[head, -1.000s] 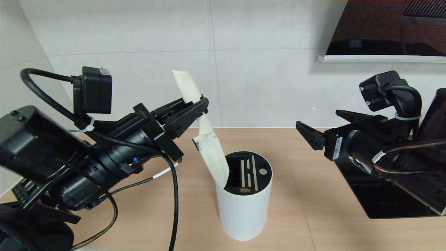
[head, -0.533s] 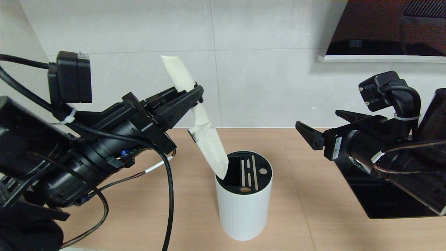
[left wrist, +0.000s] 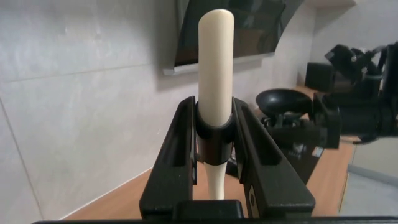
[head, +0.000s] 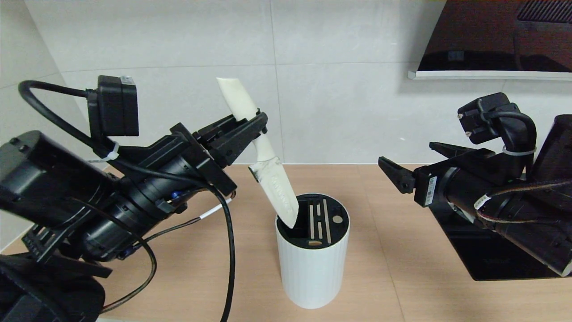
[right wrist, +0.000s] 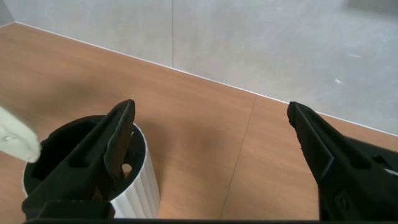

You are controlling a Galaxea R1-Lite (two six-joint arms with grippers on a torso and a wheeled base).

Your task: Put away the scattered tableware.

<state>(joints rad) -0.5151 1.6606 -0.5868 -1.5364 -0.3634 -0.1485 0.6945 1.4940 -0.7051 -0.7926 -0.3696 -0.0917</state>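
Observation:
A white knife (head: pixel 263 156) with a cream handle (left wrist: pixel 215 74) is held tilted, blade down, by my left gripper (head: pixel 248 129), which is shut on the handle. The blade tip sits at the rim of the white cylindrical knife holder (head: pixel 313 268), over the wide opening on its dark slotted top. My right gripper (head: pixel 415 165) hangs open to the right of the holder, nothing between its fingers (right wrist: pixel 118 149). The holder (right wrist: pixel 134 186) and the blade tip (right wrist: pixel 15 140) show in the right wrist view too.
The holder stands on a wooden counter (head: pixel 393 268) against a grey tiled wall. A black cooktop (head: pixel 491 255) lies on the counter at the right, under my right arm. A dark range hood (head: pixel 491 40) hangs above it. A dark pan (left wrist: pixel 286 102) shows in the left wrist view.
The left gripper lifted the knife up and leftwards out of the holder's opening, then shifted back right, bringing the blade tip down to the rim again. The right arm stayed nearly still.

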